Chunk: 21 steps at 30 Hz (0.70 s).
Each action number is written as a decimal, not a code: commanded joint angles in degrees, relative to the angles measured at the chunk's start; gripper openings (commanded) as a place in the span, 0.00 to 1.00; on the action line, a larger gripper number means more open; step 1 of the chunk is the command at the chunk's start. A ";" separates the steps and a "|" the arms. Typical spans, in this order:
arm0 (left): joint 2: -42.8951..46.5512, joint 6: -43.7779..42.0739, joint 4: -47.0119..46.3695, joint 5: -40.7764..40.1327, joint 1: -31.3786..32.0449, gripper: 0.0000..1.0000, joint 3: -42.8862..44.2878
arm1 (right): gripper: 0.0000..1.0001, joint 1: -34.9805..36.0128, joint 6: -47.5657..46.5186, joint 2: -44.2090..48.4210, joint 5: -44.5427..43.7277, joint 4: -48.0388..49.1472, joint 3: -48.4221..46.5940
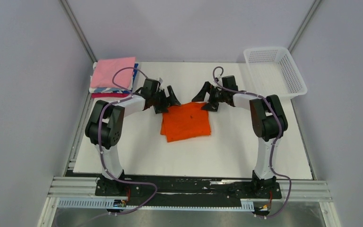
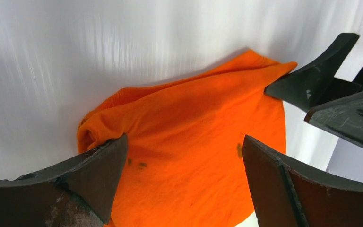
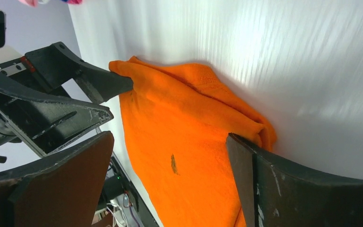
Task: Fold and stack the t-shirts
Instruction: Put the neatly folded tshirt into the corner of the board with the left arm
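Observation:
A folded bright orange t-shirt (image 1: pixel 186 122) lies flat on the middle of the white table. It also shows in the left wrist view (image 2: pixel 189 137) and the right wrist view (image 3: pixel 189 137), with small dark specks. My left gripper (image 1: pixel 167 100) is open just above the shirt's far left corner, holding nothing. My right gripper (image 1: pixel 205 99) is open above the far right corner, holding nothing. A stack of folded shirts, pink (image 1: pixel 114 73) on top with blue, white and magenta edges below, sits at the far left corner.
A white mesh basket (image 1: pixel 295 78) stands at the far right of the table (image 1: pixel 246 151). The grey walls close in on both sides. The two grippers face each other closely over the shirt's far edge.

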<state>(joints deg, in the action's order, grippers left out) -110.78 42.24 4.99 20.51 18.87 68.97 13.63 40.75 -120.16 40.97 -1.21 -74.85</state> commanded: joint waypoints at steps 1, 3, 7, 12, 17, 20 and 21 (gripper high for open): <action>5.07 -1.83 7.50 -7.54 0.88 1.00 -5.18 | 1.00 0.00 -5.19 4.57 -6.42 -8.18 5.32; 7.06 -2.46 9.07 -9.01 0.98 1.00 -4.14 | 1.00 0.14 -6.39 7.83 -6.62 -8.52 4.79; 12.05 -3.51 9.36 -9.63 1.47 1.00 -2.81 | 1.00 0.36 -7.35 13.05 -7.17 -10.69 2.62; 21.50 -4.01 12.28 -12.61 4.06 1.00 -5.40 | 1.00 3.81 -8.49 24.07 -5.50 -11.66 8.08; 31.85 0.09 12.96 -14.49 5.49 1.00 -14.69 | 1.00 8.92 -3.19 33.33 -2.52 -5.31 21.72; 37.91 2.78 12.66 -14.95 5.68 1.00 -21.88 | 1.00 10.04 -1.42 32.89 -1.07 -0.47 28.63; 38.75 3.64 12.45 -15.03 5.71 1.00 -23.19 | 1.00 10.02 -1.45 31.65 -1.82 0.04 29.72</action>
<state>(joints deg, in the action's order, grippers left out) -76.31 41.91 15.84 8.03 24.80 51.90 23.51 36.73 -85.34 38.28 -5.76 -51.42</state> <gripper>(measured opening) 0.998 0.998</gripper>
